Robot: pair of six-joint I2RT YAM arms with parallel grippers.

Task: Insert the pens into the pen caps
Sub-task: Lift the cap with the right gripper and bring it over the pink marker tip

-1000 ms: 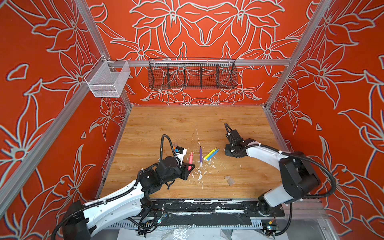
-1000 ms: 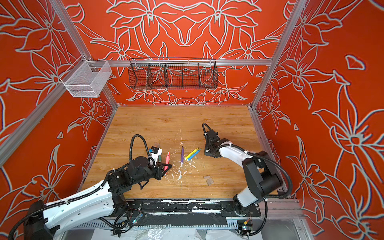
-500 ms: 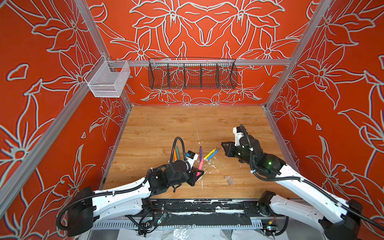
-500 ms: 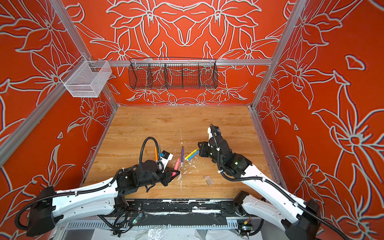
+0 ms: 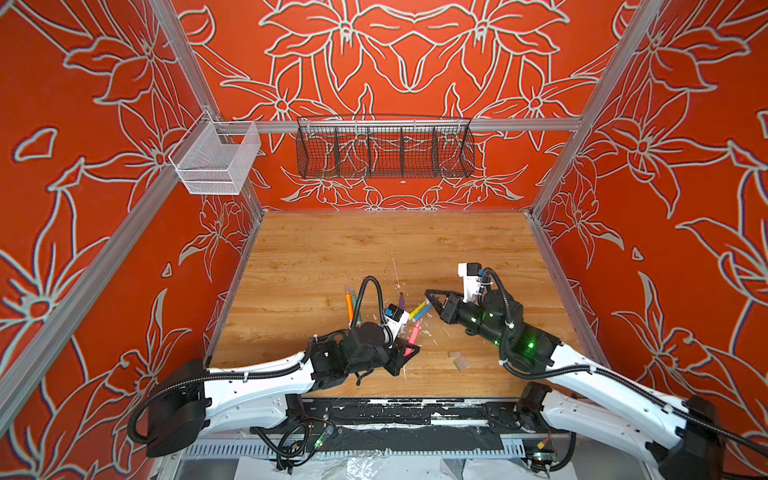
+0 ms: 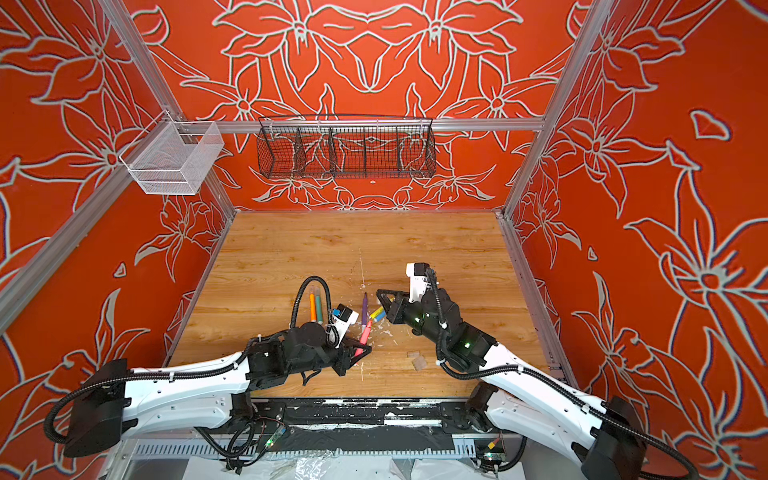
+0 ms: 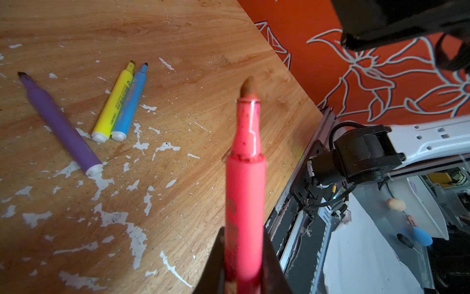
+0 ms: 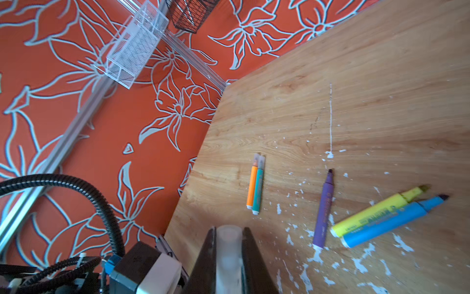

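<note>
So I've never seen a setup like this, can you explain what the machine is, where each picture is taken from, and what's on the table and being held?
It is two robot arms, each ending in a two-fingered gripper, over a wooden table. Both top views look down on the whole scene; the other two come from cameras on the arms' wrists. The left gripper is shut on a pink pen with a bare tip; the right gripper is shut on a clear cap. On the table lie a purple pen, a yellow pen and a blue pen, all uncapped, and an orange pen beside a green pen, which look capped.
</note>
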